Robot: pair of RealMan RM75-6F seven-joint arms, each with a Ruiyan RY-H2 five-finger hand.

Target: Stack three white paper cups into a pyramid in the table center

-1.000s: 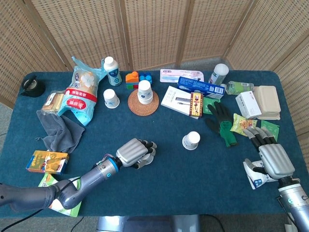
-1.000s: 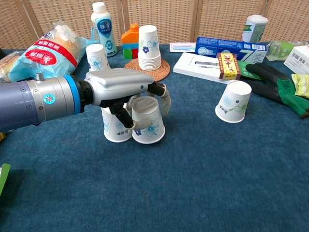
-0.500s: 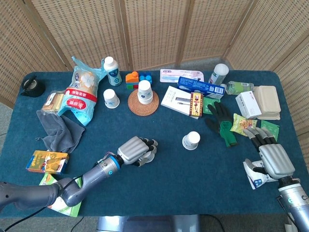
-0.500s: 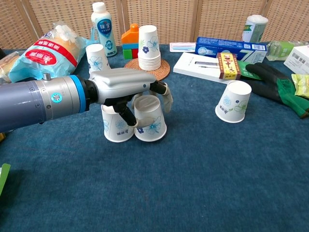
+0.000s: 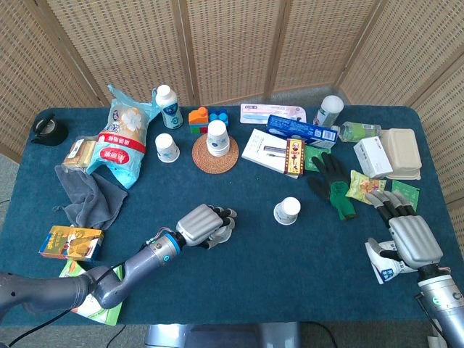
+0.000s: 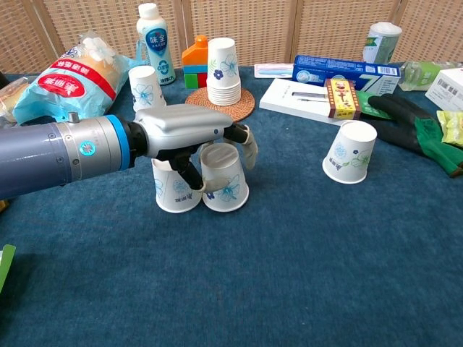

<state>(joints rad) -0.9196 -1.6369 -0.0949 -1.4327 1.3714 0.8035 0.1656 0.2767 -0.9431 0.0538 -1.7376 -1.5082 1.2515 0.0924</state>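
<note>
In the head view the left hand (image 5: 205, 225) sits near the middle of the blue bench (image 5: 239, 290), a little further toward the cups than a second ago, its fingers curled down over something white that this view mostly hides. A third cup (image 5: 288, 210) stands upside down, well apart to the right, unchanged since the earlier frames. The right hand (image 5: 406, 235) rests at the bench's right edge as before, fingers stretched out and apart, holding nothing, just beside a small white packet (image 5: 382, 265). A stack of cups (image 5: 217, 137) stands on a round woven coaster (image 5: 214, 154), and a single cup (image 5: 167, 147) stands beside a snack bag (image 5: 122, 136). The chest view shows what the hand covers: two inverted cups touching side by side, the left cup (image 6: 173, 194) under the palm and the right cup (image 6: 225, 178) grasped between the dark thumb and the pale fingers (image 6: 247, 147). The right cup now stands flatter on the bench than a second ago, when it was tilted. The left hand (image 6: 194, 134) is clamped on it. The third cup (image 6: 349, 151) leans slightly here. The right hand falls outside this view.
</note>
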